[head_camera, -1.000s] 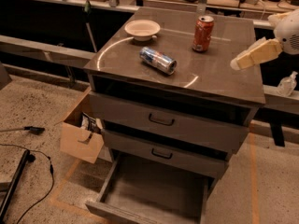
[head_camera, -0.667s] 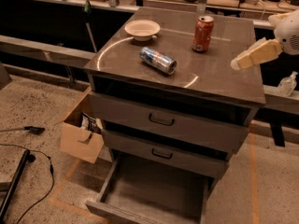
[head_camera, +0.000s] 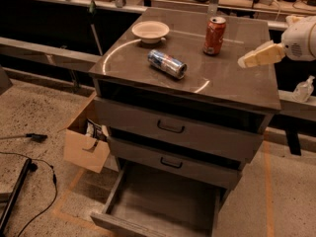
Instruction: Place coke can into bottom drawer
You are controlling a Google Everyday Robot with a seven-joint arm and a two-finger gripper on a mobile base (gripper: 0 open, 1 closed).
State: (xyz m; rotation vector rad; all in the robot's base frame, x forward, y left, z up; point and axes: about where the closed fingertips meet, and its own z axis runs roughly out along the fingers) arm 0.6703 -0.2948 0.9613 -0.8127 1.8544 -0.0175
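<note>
The red coke can (head_camera: pixel 215 35) stands upright on the cabinet top (head_camera: pixel 232 83), toward its back right. My gripper (head_camera: pixel 249 60) reaches in from the right edge, above the cabinet top, a little right of and in front of the can, apart from it. It holds nothing that I can see. The bottom drawer (head_camera: pixel 158 201) is pulled open below the two shut upper drawers; its flat floor is bare.
A blue-and-silver can (head_camera: pixel 168 63) lies on its side in the middle of the cabinet top. A white bowl (head_camera: pixel 150 31) sits at the back left. An open cardboard box (head_camera: pixel 86 139) stands on the floor left of the cabinet. Cables (head_camera: pixel 34 181) lie at the left.
</note>
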